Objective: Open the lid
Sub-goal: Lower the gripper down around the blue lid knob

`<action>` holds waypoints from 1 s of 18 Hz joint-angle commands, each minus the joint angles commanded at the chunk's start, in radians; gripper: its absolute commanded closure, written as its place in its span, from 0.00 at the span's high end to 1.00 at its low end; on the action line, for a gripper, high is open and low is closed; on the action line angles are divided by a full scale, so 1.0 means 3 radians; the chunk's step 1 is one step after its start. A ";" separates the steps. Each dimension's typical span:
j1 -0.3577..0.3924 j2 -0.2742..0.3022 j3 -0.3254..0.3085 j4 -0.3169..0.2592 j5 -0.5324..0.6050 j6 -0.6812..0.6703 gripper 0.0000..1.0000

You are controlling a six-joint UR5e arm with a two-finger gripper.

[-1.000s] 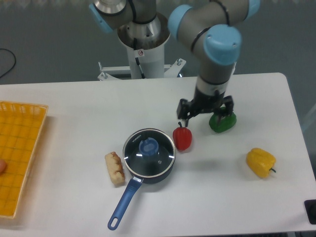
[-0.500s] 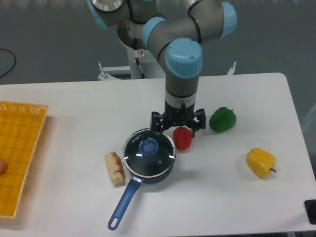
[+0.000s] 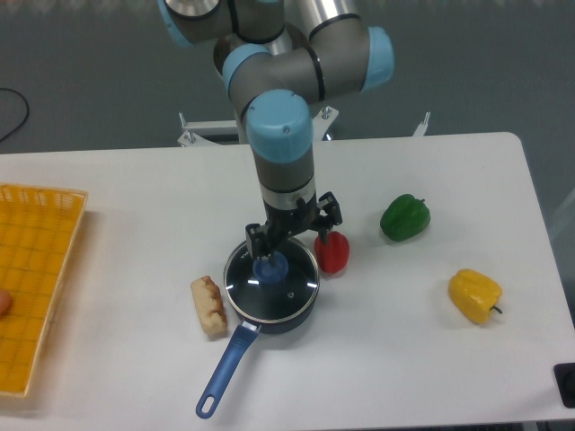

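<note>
**Gripper being brought over the lid knob**

Near the middle of the table, the gripper [image 3: 270, 254] is now positioned directly above the lid [image 3: 270, 277], where a second ago it was hanging well to the right beside the green pepper [image 3: 404, 217], and half a second ago just right of the pan's rim. The sideways travel appears still under way, and a descent onto the blue knob [image 3: 271, 267] is judged to be the next step. The fingers are seen spread apart, with nothing held between them; whether the fingertips have already reached the knob's sides cannot be told from this view.

The lid is still seated flat on the dark blue saucepan [image 3: 296, 319], whose long handle [image 3: 225, 370] points toward the front edge of the table. Nothing can be made out through the glass, so the pan's contents cannot be told.

At the left edge, a yellow basket [image 3: 36, 269] is set, with only a small reddish object visible at its left side. A red pepper [image 3: 331, 252] stands just beside the pan on the right, close to the gripper's outer finger, and a bread roll [image 3: 208, 306] lies just left of the pan. A yellow pepper [image 3: 474, 294] rests well apart toward the right edge.
</note>
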 joint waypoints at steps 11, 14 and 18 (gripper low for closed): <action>-0.0225 -0.0159 0.0077 0.0021 0.0000 -0.0031 1.00; -0.0266 -0.0205 0.0077 0.0016 0.0000 -0.0021 1.00; -0.0286 -0.0210 0.0077 0.0021 -0.0010 0.0010 0.96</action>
